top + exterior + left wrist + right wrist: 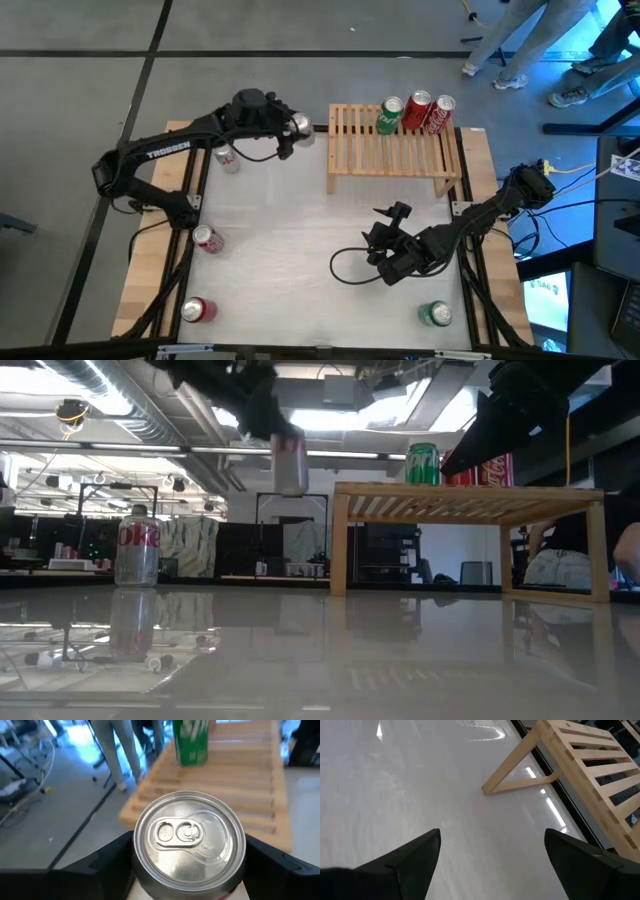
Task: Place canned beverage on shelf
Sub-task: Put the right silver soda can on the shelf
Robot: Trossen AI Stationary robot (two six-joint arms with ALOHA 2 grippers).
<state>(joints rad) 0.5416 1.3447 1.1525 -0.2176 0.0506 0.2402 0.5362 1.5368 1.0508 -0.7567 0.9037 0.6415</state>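
My left gripper (296, 127) is shut on a silver-topped can (189, 840), held in the air just left of the shelf (395, 150). The low view shows the can (291, 460) at about the height of the shelf top (470, 502). The shelf is a light-wood slatted rack at the table's far side. A green can (389, 115) and two red cans (428, 112) stand upright on its far right part. My right gripper (385, 252) is open and empty, low over the table in front of the shelf's middle. My left gripper pinches the can's side wall just below its rim (137, 851) between its two fingers (107, 862), one on each side. The fingers come from the table's left, slanting down. The can is upright with its tab end up, lifted clear of the table.
A silver Diet Coke can (228, 158) stands at the far left and also shows in the low view (137, 545). Two red cans (207, 238) (197, 310) stand on the left side and a green can (435, 314) at the near right. People stand beyond the table's far edge (520, 45).
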